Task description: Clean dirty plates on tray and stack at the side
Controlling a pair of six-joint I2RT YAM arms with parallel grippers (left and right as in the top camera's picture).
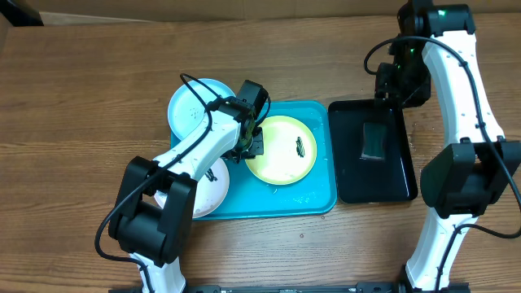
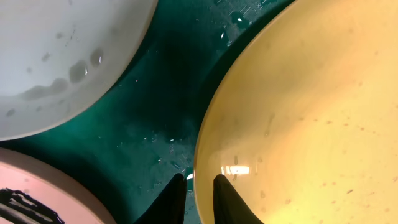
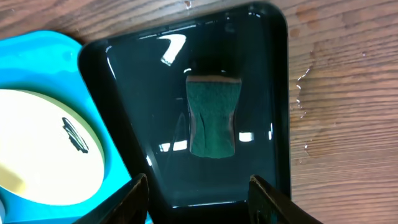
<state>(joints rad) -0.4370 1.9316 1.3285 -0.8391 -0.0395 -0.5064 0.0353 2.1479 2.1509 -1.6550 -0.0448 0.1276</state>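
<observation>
The turquoise tray (image 1: 319, 199) holds the yellow-green rimmed plate (image 1: 277, 159), which carries a dark smear (image 1: 303, 147). The light blue plate (image 1: 194, 106) overlaps the tray's far-left corner. The white plate (image 1: 213, 185) lies at the near left, partly under my left arm. My left gripper (image 1: 251, 145) is at the yellow-green plate's left edge. In the left wrist view its two fingers (image 2: 198, 190) straddle that plate's rim (image 2: 200, 155), one outside and one inside, nearly closed on it. My right gripper (image 3: 199, 199) hangs open and empty over the black tray.
A glossy black tray (image 1: 399, 183) stands right of the turquoise one, with a green sponge (image 1: 374, 140) lying in it. Water droplets (image 3: 301, 106) dot the wood beside it. In the left wrist view a plate edge with dark smears (image 2: 25, 202) shows at lower left.
</observation>
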